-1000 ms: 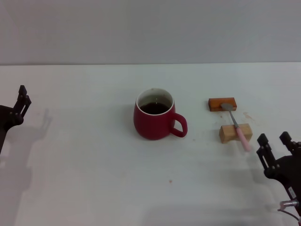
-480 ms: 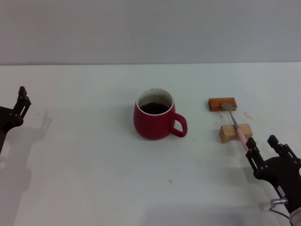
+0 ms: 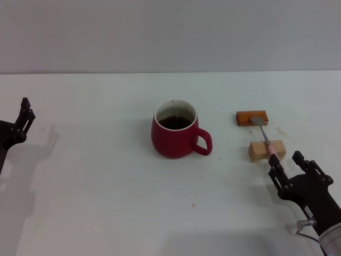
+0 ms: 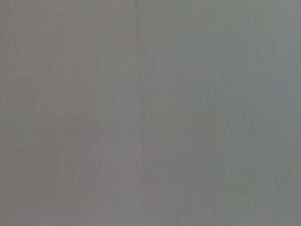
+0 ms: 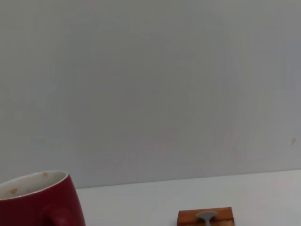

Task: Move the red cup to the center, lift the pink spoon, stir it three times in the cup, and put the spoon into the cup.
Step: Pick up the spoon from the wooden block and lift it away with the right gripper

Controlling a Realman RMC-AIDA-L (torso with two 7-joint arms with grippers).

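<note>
Head view: pink spoon [image 3: 268,141] bowl-end away.

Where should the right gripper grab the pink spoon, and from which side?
Take the pink spoon by its pink handle end overhanging the light wooden block, from the robot's side, jaws across its width. Its bowl rests on the orange-brown block. The open right gripper is already there.

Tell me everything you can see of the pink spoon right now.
The pink spoon is slim, with a grey metal bowl and neck and a pale pink handle. It lies bridged across two blocks: bowl on the orange-brown block, handle over the light wooden block. The right gripper, open, sits at its handle end.
</note>
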